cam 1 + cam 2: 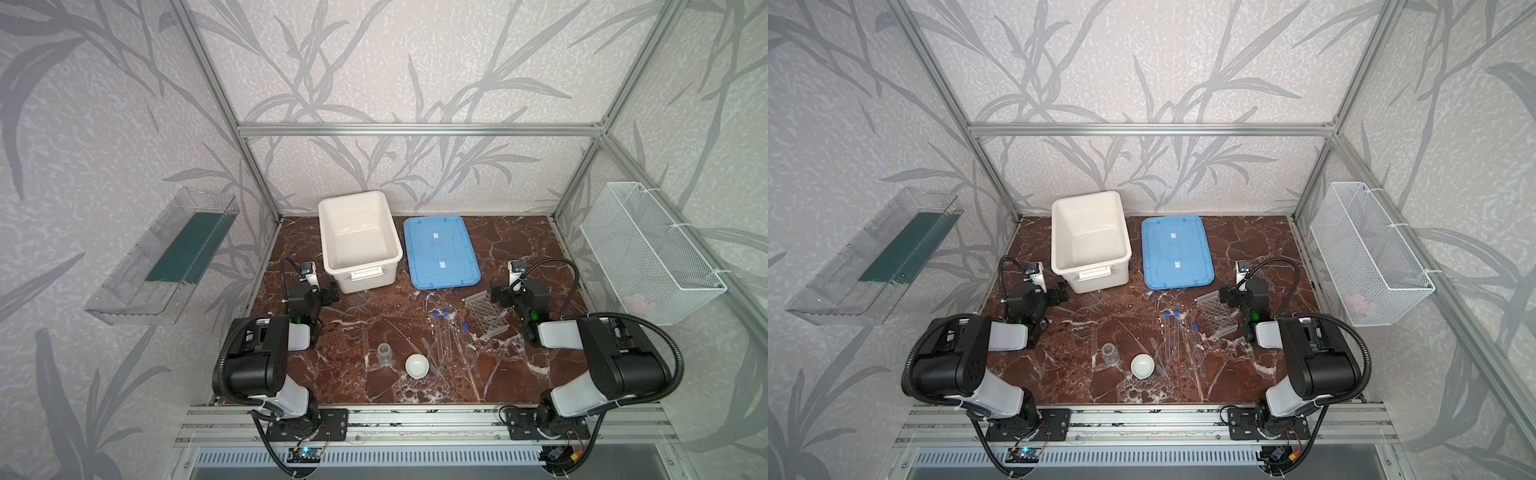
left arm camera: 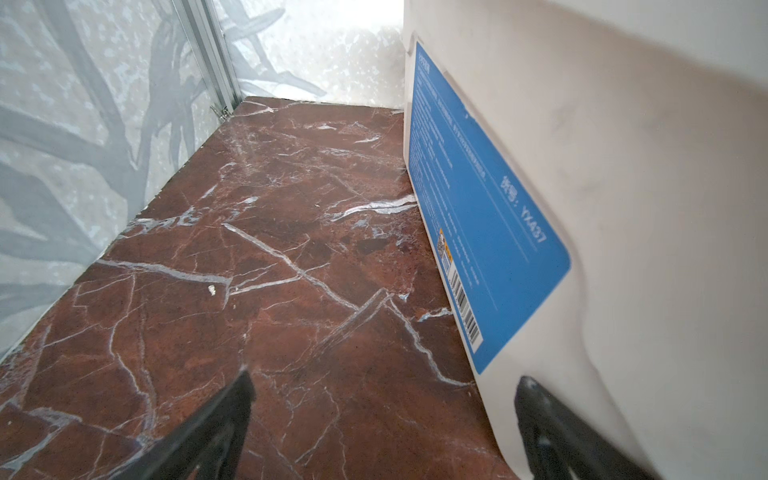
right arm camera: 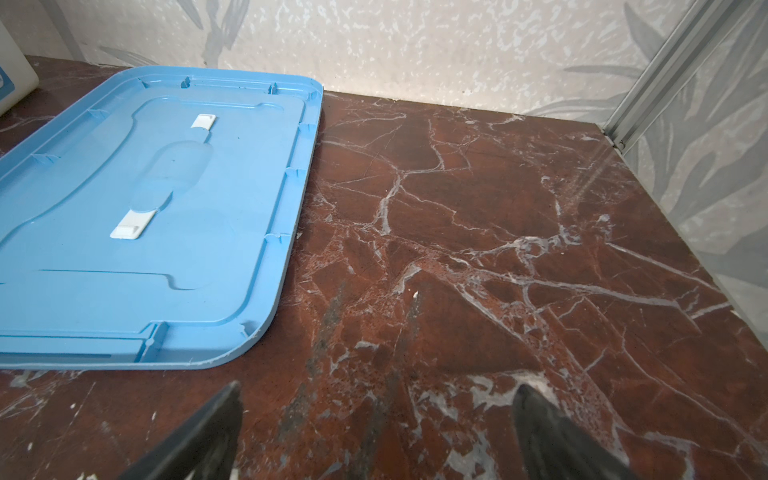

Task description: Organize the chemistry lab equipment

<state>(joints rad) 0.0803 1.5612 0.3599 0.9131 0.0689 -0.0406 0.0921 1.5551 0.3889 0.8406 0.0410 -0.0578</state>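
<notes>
Judging by how things lie, the organizing has not begun: every piece is loose on the marble table [image 1: 332, 365] and nothing stands in the tube rack [image 1: 487, 314]. The left gripper [image 1: 331, 293] hangs with its jaws spread wide and nothing between them, the white tub [image 1: 374, 284] just beside it on its right. The right gripper [image 1: 496, 292] is equally wide and empty, with the rack just beside it on its left. The three test tubes [image 1: 439, 336] lie flat, further to that gripper's left and back toward the arm bases. The pipettes [image 1: 430, 353], the white dish [image 1: 417, 365] and the beaker [image 1: 384, 354] lie between the two grippers, well behind both. All of it is left to do; the tub is empty and its blue lid [image 1: 440, 253] lies ahead of the right gripper. Only the top views show the equipment. The wrist views show none, but they do show bare marble between the parted fingertips, and the left one shows the tub's blue label close to one tip
</notes>
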